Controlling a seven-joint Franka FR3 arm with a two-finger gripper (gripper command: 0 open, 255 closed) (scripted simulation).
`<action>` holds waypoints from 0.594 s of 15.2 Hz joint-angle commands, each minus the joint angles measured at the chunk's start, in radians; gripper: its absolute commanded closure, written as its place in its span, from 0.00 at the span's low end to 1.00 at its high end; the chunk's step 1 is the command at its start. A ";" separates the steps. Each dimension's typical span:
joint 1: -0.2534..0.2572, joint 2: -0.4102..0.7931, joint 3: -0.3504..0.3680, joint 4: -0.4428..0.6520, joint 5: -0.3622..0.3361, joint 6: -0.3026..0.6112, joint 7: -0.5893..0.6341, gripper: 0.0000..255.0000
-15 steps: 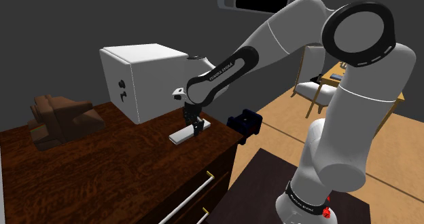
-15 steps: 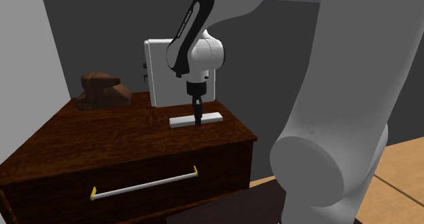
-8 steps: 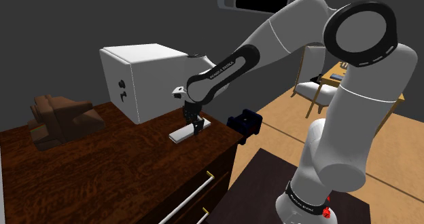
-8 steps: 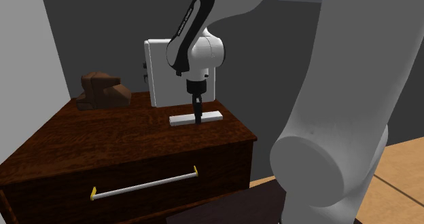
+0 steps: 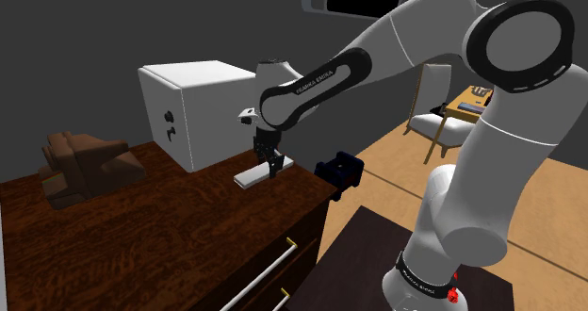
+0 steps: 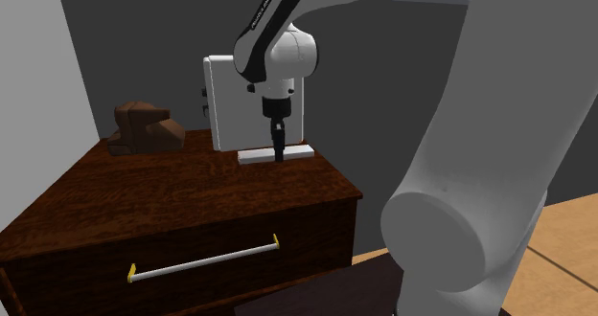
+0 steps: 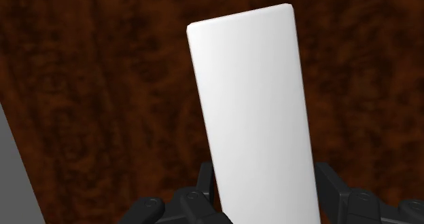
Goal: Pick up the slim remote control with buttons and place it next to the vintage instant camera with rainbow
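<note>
A: Shoulder view first. Anything changed?

B: Yes. White remote (image 5: 247, 178) now up off the desk (image 5: 141, 229); half a second ago, flat on the wood. Clenched in the hand (image 5: 269, 171), hanging just above the top, near the white box (image 5: 198, 111).

A: Meaning for the task?

B: Pick-up done, by the look. Carrying and setting down beside the camera not yet done. Camera hard to pin down: most likely the brown lump on the desk.

A: Count?

B: One arm, one hand, one remote, one white box, one brown lump (image 5: 85, 168), one dark blue thing.

A: Second exterior view?

B: Same story. Remote (image 6: 299, 152) raised and level, crossing the foot of the white box (image 6: 222, 103) rather than lying lower on the wood as before. Gripped at the middle by the hand (image 6: 279, 157). One brown lump (image 6: 144, 127), one drawer handle (image 6: 203, 259).

A: Wrist view?

B: One pale remote (image 7: 255, 107) clasped between two black fingers (image 7: 331, 189), dark wood of the desk (image 7: 102, 87) behind, apart from the remote.
</note>
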State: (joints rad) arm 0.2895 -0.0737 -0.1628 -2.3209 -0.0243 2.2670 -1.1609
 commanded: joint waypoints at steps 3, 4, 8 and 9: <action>0.000 -0.029 0.001 0.029 -0.005 -0.058 0.003 1.00; 0.000 -0.035 0.002 0.036 -0.005 -0.072 0.004 1.00; 0.000 -0.060 0.003 0.067 -0.009 -0.126 0.006 1.00; 0.000 -0.065 0.004 0.076 -0.009 -0.140 0.007 1.00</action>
State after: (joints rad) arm 0.2890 -0.1367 -0.1601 -2.2609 -0.0339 2.1446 -1.1551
